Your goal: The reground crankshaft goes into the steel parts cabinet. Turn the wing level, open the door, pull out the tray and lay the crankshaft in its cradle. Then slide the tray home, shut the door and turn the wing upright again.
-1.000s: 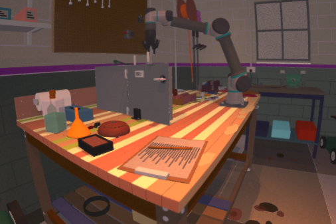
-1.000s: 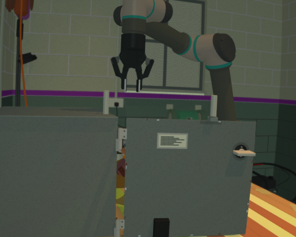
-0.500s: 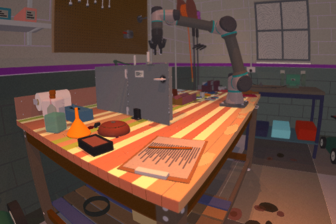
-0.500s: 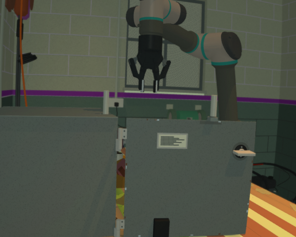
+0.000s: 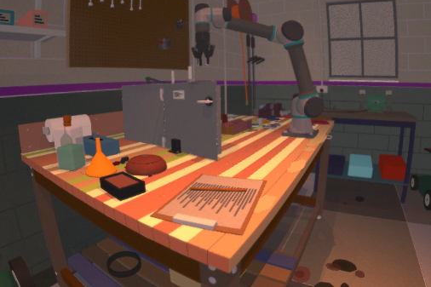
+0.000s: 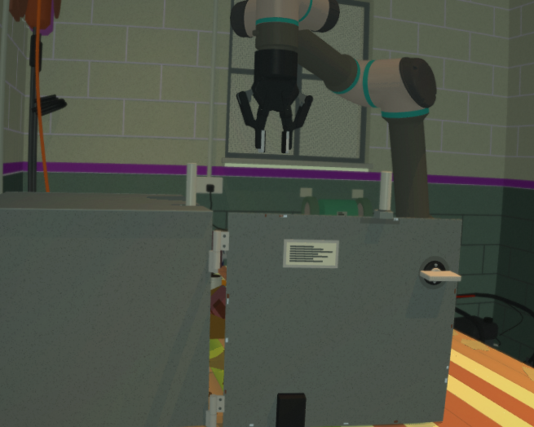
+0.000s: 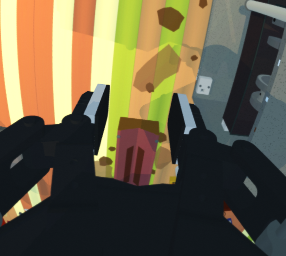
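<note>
My gripper (image 6: 273, 142) hangs open and empty, pointing down, high above the steel parts cabinet (image 5: 145, 112) and behind its open door (image 6: 340, 317). The door (image 5: 191, 119) stands swung out from the cabinet on its hinges, and its wing handle (image 6: 439, 276) lies level near the free edge. In the wrist camera my fingers (image 7: 140, 127) frame the striped bench far below, with the door's top edge (image 7: 256, 57) at the right. A dark tray edge shows inside there. I cannot see the crankshaft.
A pegboard (image 5: 127, 18) with hanging tools covers the wall behind the bench. On the bench near the cabinet lie an orange funnel (image 5: 99, 159), a brown dome (image 5: 145, 164), a dark tray (image 5: 122, 185) and a clipboard (image 5: 213, 202). A maroon block (image 7: 136, 151) sits below my fingers.
</note>
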Controlling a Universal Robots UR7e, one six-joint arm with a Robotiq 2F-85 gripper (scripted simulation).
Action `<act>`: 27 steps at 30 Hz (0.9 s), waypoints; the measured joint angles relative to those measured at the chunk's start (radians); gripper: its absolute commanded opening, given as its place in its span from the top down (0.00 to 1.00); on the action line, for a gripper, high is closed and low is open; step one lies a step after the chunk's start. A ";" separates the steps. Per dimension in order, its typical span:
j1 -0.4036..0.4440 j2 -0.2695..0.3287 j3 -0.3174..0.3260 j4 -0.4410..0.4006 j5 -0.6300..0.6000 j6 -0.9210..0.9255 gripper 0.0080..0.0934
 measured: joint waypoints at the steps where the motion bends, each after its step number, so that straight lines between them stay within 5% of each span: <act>1: 0.000 0.007 -0.047 0.034 0.000 0.000 0.58; 5: 0.000 0.011 -0.091 0.059 0.000 0.000 0.46; 27: 0.000 0.013 -0.084 0.060 0.000 0.054 0.46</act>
